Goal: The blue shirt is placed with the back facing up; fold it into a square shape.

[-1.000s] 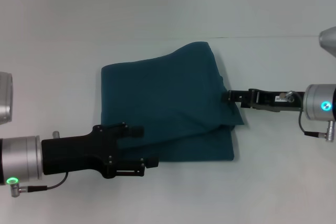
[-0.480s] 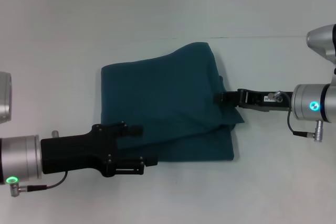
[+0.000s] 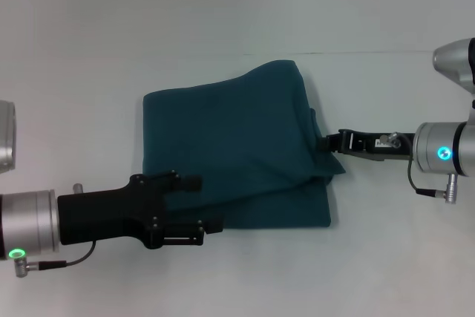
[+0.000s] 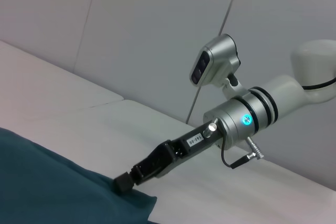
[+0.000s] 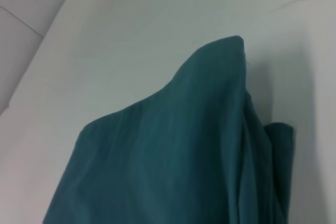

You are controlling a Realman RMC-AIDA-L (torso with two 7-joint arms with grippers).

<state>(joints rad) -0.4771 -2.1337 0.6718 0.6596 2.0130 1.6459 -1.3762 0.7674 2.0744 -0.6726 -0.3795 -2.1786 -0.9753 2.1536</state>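
**One shirt, two grippers at its edges**

One blue shirt (image 3: 237, 150), folded in layers, plain side up, mid white counter (image 3: 237, 5). Far right corner peaks upward. Left gripper (image 3: 208, 206) at near left edge; jaws spread wide, upper finger over the cloth. Right gripper (image 3: 323, 141) touching right edge; jaws closing.

Blue shirt (image 3: 237, 150) mid-table (image 3: 237, 20); left gripper (image 3: 199, 206) over its near-left edge, right gripper (image 3: 323, 140) touching right edge.
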